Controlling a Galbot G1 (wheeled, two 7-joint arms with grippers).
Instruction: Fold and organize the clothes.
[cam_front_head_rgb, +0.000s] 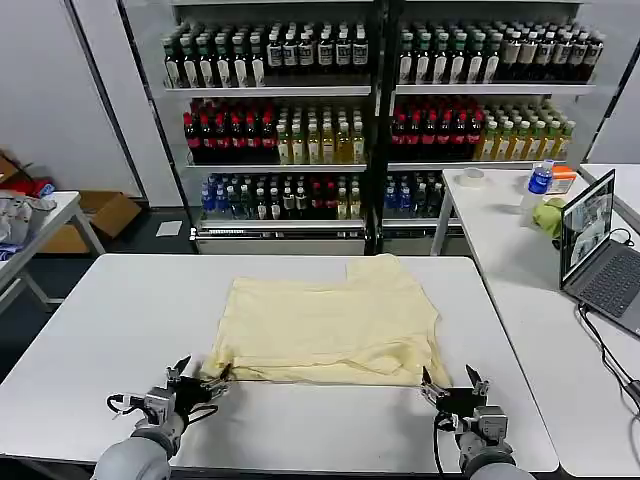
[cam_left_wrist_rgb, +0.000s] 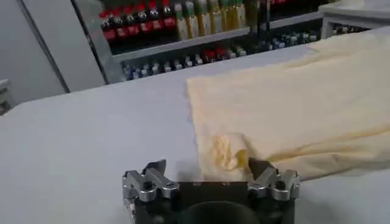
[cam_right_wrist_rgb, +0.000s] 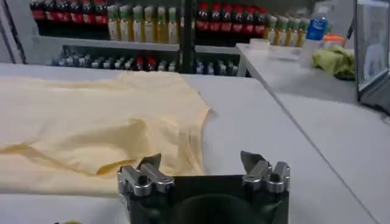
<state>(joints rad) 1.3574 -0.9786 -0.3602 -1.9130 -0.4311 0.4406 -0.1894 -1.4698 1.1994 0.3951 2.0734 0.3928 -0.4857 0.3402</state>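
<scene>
Shirt (cam_front_head_rgb: 335, 320): pale cream-yellow, lying flat on the white desk (cam_front_head_rgb: 100, 320), roughly centred, partly folded, with a doubled layer along the near edge. One sleeve sticks out at the far right corner.

My left gripper (cam_front_head_rgb: 203, 383): low over the desk at the shirt's near left corner. Fingers (cam_left_wrist_rgb: 157, 167) spread apart, holding nothing. In the left wrist view one fingertip sits right against a small crumpled bunch of fabric at that corner (touching or just short of it, I cannot tell).

My right gripper (cam_front_head_rgb: 452, 384): low over the desk at the shirt's near right corner. Fingers (cam_right_wrist_rgb: 251, 162) also spread, nothing between them. In the right wrist view the cloth's hem lies just ahead of one fingertip; the other fingertip is over bare desk.

Surroundings: shelves of bottled drinks (cam_front_head_rgb: 380, 110) behind the desk. A second desk (cam_front_head_rgb: 520, 300) to my right carries an open laptop (cam_front_head_rgb: 598, 250), a yellow-green cloth bundle (cam_front_head_rgb: 549, 216) and a blue-capped bottle (cam_front_head_rgb: 539, 182).
</scene>
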